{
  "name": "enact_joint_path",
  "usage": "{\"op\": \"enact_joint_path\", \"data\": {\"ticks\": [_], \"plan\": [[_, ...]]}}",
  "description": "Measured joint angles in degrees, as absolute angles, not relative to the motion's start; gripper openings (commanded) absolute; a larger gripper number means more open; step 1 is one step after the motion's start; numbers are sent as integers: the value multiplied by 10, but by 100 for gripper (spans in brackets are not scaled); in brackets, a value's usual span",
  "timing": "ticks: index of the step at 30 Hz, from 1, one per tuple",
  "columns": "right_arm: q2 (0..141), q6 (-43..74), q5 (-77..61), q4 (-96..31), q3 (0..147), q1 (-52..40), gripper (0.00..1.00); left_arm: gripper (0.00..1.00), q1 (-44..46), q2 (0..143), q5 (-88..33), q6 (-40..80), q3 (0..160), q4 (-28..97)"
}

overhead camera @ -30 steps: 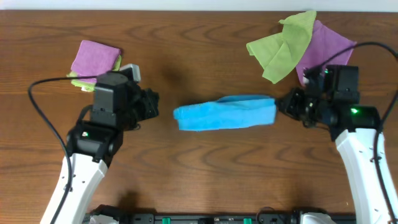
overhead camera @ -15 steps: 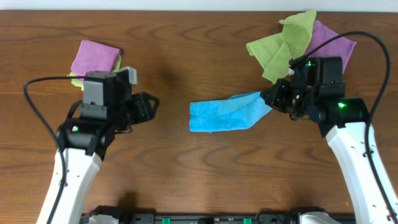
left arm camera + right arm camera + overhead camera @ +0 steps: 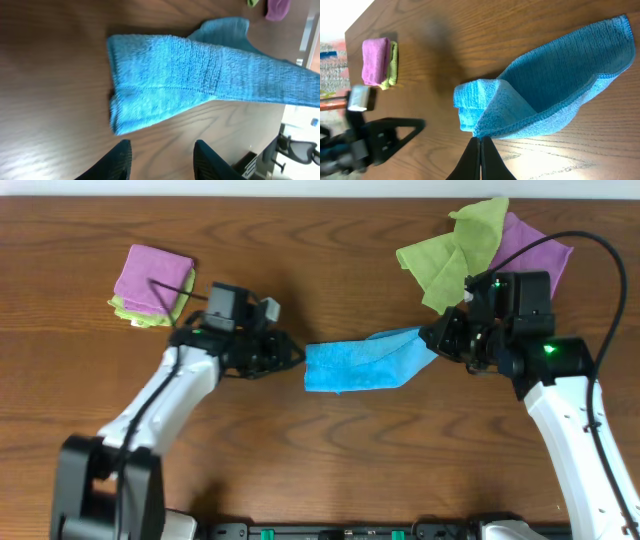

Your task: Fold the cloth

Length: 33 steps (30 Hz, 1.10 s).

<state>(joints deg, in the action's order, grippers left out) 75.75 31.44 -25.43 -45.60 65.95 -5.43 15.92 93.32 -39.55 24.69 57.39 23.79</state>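
Right end effector point(image 3: 432, 340): clenched on the cloth point(image 3: 360, 365); in the right wrist view its fingertips are pressed together over the hemmed edge, and that end is held up off the counter point(image 3: 320, 470).
Left end effector point(image 3: 288, 358): released; in the left wrist view its fingers point(image 3: 117, 162) are spread apart just short of the cloth's left end, with nothing seen between them.
Cloth position: mid-counter between the two arms, laid as a doubled strip running left to right; the left end lies flat on the wood, the right end is drawn up toward the right arm.
Handling: judged light, soft and limp; no shape will be kept, so any unsupported part is expected to sag and trail. The napped pile should be caught well by the pads, while the free end may drag over the wood when pulled.
Where to take hold: the left end is judged best, pinched at a corner or hem through both layers so that they are not parted.
Surroundings: a lime-green cloth point(image 3: 455, 255) and a purple cloth point(image 3: 530, 245) are heaped beyond the right arm, apart from the blue strip; a small folded stack point(image 3: 150, 280) sits at the far left.
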Motion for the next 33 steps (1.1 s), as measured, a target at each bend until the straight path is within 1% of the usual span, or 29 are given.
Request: {"op": "enact_joint_path", "data": {"ticks": [11, 26, 33], "plan": [[757, 314, -251, -459, 660, -54, 2, 43, 175, 1023, -401, 272, 573, 172], [757, 314, -250, -460, 660, -54, 1, 47, 175, 1061, -390, 288, 572, 111], [757, 314, -250, -460, 660, -54, 1, 47, 180, 1064, -388, 313, 572, 85]]}}
